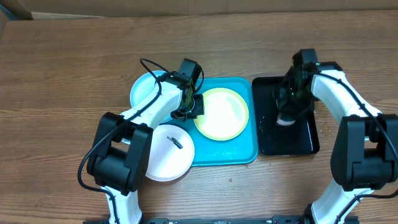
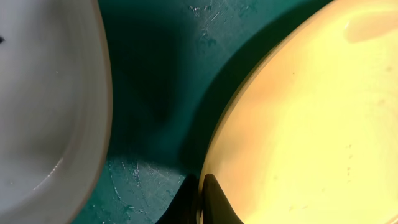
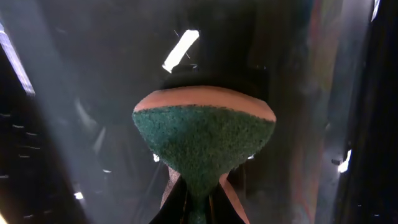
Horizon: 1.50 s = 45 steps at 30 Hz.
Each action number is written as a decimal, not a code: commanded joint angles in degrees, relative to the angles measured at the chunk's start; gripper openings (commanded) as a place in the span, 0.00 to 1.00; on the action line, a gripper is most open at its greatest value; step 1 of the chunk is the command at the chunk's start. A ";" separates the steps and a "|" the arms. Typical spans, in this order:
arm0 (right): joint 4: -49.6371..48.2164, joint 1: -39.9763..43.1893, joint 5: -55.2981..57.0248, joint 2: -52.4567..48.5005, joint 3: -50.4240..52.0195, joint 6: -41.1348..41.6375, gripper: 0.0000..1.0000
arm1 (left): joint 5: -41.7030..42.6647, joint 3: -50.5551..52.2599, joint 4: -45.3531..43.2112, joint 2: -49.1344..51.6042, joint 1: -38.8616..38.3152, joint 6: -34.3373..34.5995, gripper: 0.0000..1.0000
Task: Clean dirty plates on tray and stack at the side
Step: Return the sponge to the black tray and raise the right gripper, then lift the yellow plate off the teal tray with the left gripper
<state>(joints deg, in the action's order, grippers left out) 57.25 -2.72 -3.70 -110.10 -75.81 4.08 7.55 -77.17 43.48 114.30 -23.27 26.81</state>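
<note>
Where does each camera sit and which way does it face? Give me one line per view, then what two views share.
Overhead: fixed above the table, looking straight down at the turquoise tray, yellow-green plate and black tray; left arm and right arm show.
Left wrist: on the left arm, aimed close at the tray floor and yellow-green plate; left fingers pinch its rim.
Right wrist: on the right arm, aimed into the black tray; right fingers pinch a green sponge.
Shared: overhead and left wrist both show the yellow-green plate.

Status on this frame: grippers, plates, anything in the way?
Left gripper shut on rim of yellow-green round plate in turquoise plastic tray. Right gripper shut on green-faced sponge over black tray. White round plate smeared, overlapping tray edge. Nothing blocking.
</note>
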 commanded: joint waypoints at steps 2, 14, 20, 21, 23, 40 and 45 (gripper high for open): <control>-0.68 -0.20 1.51 0.35 0.66 0.59 0.04 | 0.00 0.28 -0.22 -0.07 -0.44 0.42 0.04; 0.63 -0.15 0.98 0.39 -5.84 0.46 0.86 | -0.02 0.28 -0.22 -0.07 -0.44 0.39 0.05; 9.99 1.25 2.32 0.39 -23.39 0.57 0.94 | -0.26 0.28 -0.17 -0.07 -0.37 0.42 0.20; 10.69 1.90 2.64 0.39 -25.53 0.70 0.98 | -0.24 0.28 -0.15 -0.07 -0.39 0.42 0.22; 10.86 3.37 2.62 0.39 -28.28 0.70 1.00 | -0.22 0.28 0.09 -0.07 -0.50 0.44 0.25; 10.58 6.12 2.58 0.42 -28.76 0.61 1.00 | 4.22 -0.90 1.95 -0.07 -0.04 0.57 0.04; 10.58 6.12 2.58 0.42 -28.76 0.63 1.00 | 9.03 -6.01 6.58 -0.09 2.58 0.11 0.04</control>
<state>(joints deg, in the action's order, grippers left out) 68.12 3.62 -1.26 -110.15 -104.20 4.47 12.56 -79.26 48.97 114.30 -22.44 27.20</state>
